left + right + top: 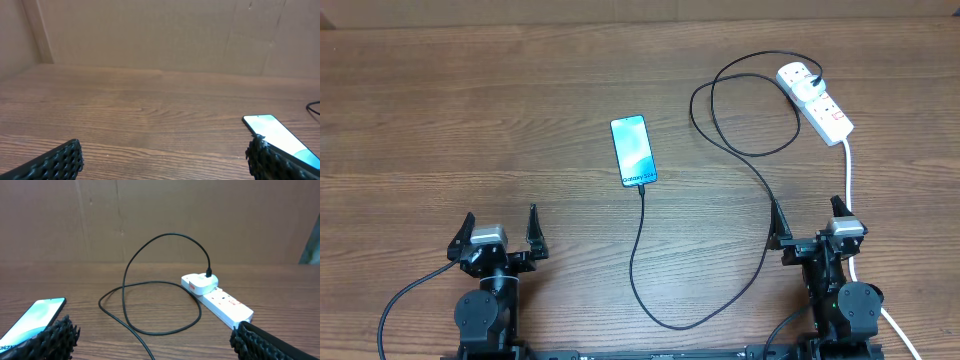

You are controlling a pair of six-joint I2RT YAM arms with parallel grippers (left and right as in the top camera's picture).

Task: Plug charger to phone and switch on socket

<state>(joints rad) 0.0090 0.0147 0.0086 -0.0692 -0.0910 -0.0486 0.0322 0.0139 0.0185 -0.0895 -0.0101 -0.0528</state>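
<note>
Overhead: slim rectangular phone (633, 151) w/ cyan lit screen lies flat. Thin black charger cable (642, 205), prob. light & floppy, reaches phone's near end; best gripped just behind tip. White oblong socket block (817, 101) w/ red markings sits right of phone, further back. Left gripper (501, 212) & right gripper (807, 208) sit nearer than phone, fingers wide, empty.

Phone (633, 151), charger (681, 327), socket (817, 102) on wooden table (470, 120)
</note>
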